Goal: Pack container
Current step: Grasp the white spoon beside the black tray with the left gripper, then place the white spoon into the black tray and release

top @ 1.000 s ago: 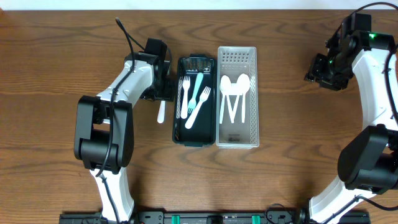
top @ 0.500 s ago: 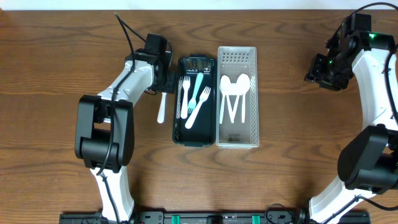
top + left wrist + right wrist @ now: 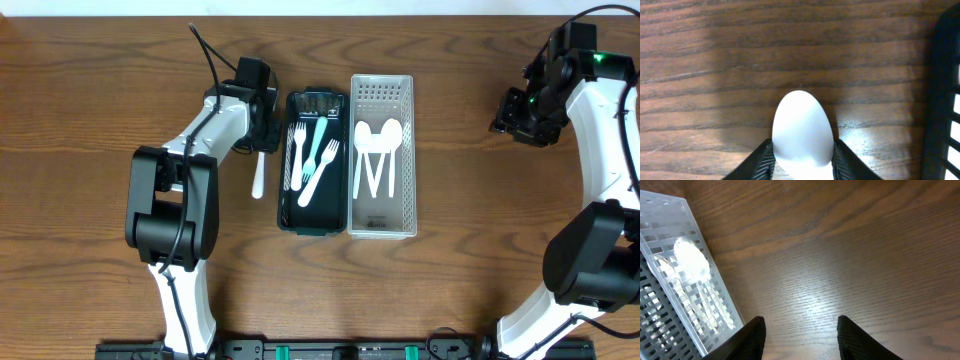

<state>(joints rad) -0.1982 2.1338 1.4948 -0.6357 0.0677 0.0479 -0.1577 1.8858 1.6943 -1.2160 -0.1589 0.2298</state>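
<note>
A white plastic spoon [image 3: 258, 178] lies on the wood table just left of the black container [image 3: 283, 212], which holds several white and mint forks [image 3: 318, 165]. My left gripper [image 3: 262, 140] is over the spoon's bowl. In the left wrist view the bowl [image 3: 802, 125] sits between the two fingers [image 3: 802, 146], which touch its sides. The clear slotted basket [image 3: 410, 150] next to the container holds white spoons [image 3: 378, 150]. My right gripper [image 3: 512, 118] is open and empty over bare table, right of the basket [image 3: 670, 295].
The black container's edge shows at the right of the left wrist view [image 3: 945, 100]. Container and basket stand side by side at the table's middle. The wood table surrounds them on all sides.
My left gripper has shifted slightly toward the far side along the spoon, and the spoon has nudged a little. The right arm has not moved.
</note>
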